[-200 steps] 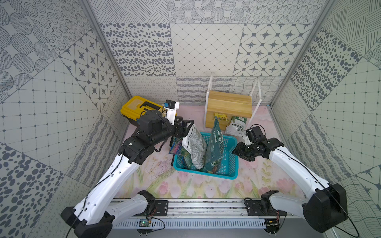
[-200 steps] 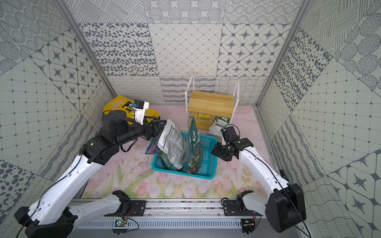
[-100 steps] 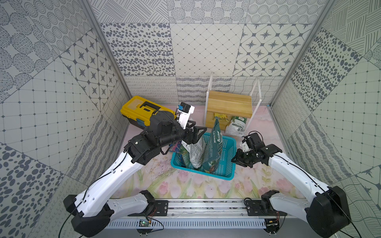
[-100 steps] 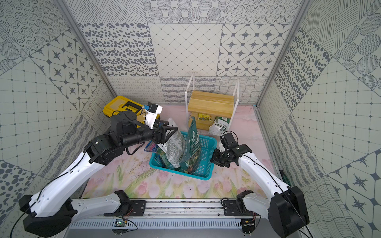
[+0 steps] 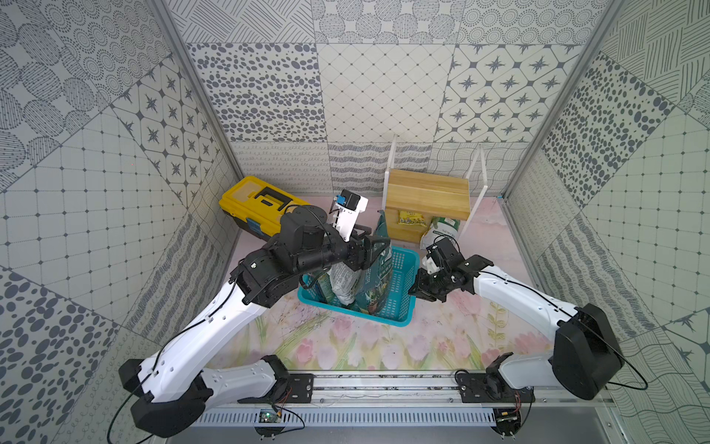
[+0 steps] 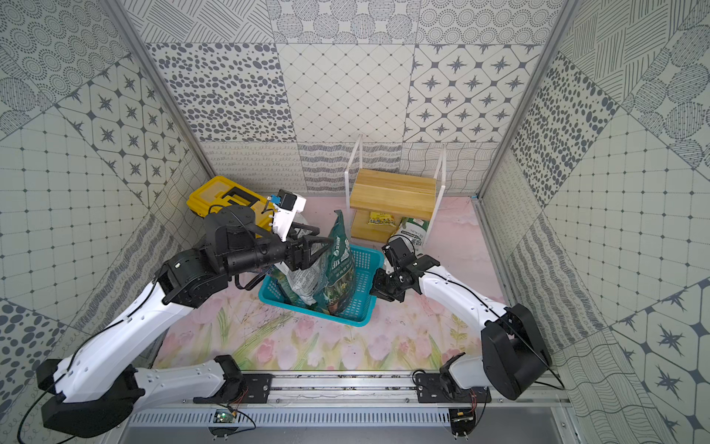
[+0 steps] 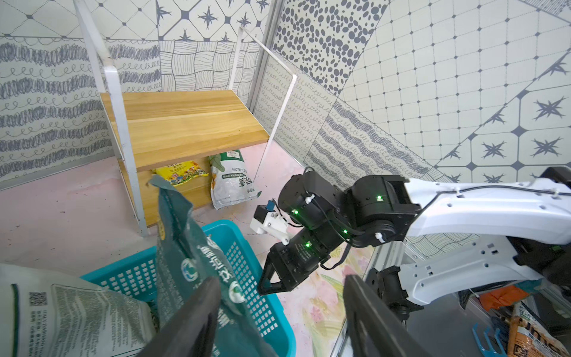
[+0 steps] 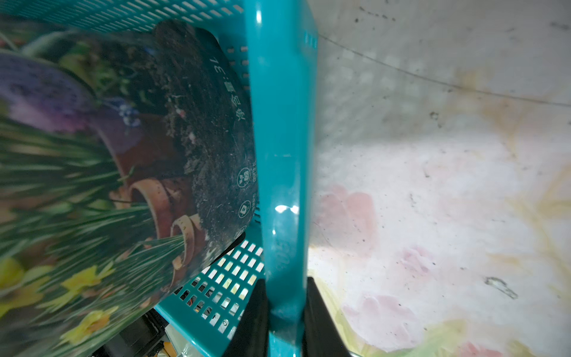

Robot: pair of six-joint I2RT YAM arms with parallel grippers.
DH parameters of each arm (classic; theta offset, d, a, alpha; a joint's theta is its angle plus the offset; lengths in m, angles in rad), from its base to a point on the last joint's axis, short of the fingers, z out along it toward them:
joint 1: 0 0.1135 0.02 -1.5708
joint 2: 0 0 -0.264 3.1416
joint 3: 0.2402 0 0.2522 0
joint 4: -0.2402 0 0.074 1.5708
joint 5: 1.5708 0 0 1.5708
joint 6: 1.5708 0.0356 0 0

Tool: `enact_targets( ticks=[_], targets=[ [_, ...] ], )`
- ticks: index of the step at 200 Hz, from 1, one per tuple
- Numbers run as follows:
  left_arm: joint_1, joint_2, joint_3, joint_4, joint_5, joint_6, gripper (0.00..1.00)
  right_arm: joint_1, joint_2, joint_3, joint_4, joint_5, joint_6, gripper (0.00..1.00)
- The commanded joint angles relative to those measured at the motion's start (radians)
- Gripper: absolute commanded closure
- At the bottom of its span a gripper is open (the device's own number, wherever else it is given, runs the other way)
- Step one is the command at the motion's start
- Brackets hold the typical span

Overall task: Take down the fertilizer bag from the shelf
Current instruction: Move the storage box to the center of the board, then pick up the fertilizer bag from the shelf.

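The shelf point(image 5: 428, 192) point(image 6: 395, 194) point(image 7: 185, 123) stands at the back. Its top board is bare. On its lower board lie a small yellow bag point(image 5: 411, 220) point(image 7: 180, 171) and a white-and-green fertilizer bag point(image 5: 442, 228) point(image 7: 231, 179) that leans at the right end. My left gripper point(image 5: 384, 248) point(image 6: 322, 236) point(image 7: 281, 279) is open above the teal basket point(image 5: 388, 315), with one finger beside the upright dark green bag point(image 5: 378, 276) point(image 7: 185, 247) and nothing between the fingers. My right gripper point(image 5: 413, 290) point(image 8: 284, 293) is shut on the basket's right rim point(image 8: 281, 123).
A grey-white bag point(image 5: 344, 280) point(image 7: 77, 315) stands in the basket next to the green one. A yellow toolbox point(image 5: 257, 200) sits at the back left. Patterned walls close in on three sides, and the floral mat lies in front of the basket.
My left gripper has swung right from the grey-white bag to a spot over the basket near the green bag. My right gripper has dropped to the basket's rim and shut on it.
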Motion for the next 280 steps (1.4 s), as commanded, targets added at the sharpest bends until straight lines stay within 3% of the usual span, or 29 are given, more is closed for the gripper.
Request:
enact_targets(
  ticks=[1, 26, 55, 98, 123, 147, 191, 239, 251, 280],
  targets=[
    [-0.069, 0.033, 0.025, -0.032, -0.024, 0.045, 0.32, 0.042, 0.051, -0.025, 0.175, -0.005, 0.024, 0.81],
    [-0.130, 0.089, 0.057, -0.081, -0.119, 0.113, 0.33, 0.008, -0.013, -0.041, 0.138, 0.014, 0.011, 0.62],
    [-0.142, 0.129, 0.069, -0.125, -0.227, 0.159, 0.34, -0.075, -0.111, -0.033, 0.070, 0.020, -0.031, 0.51],
    [-0.143, 0.153, 0.042, -0.171, -0.290, 0.180, 0.37, -0.250, -0.166, 0.029, -0.018, -0.003, -0.147, 0.47],
    [-0.144, 0.172, 0.019, -0.188, -0.306, 0.179, 0.50, -0.328, -0.118, 0.098, -0.051, -0.021, -0.209, 0.47],
    [-0.142, 0.203, 0.014, -0.235, -0.404, 0.182, 0.57, -0.373, -0.047, 0.197, -0.108, 0.022, -0.289, 0.46],
    [-0.127, 0.230, 0.004, -0.336, -0.575, 0.173, 0.66, -0.342, 0.067, 0.372, -0.207, 0.307, -0.552, 0.44],
    [-0.060, 0.221, -0.017, -0.398, -0.610, 0.130, 0.69, -0.147, 0.168, 0.398, -0.123, 0.626, -0.939, 0.39],
    [-0.047, 0.214, -0.022, -0.403, -0.613, 0.122, 0.69, -0.109, 0.204, 0.396, -0.092, 0.681, -1.028, 0.37],
    [-0.033, 0.190, -0.033, -0.404, -0.620, 0.113, 0.69, -0.106, 0.286, 0.443, -0.070, 0.690, -1.079, 0.35]
  ],
)
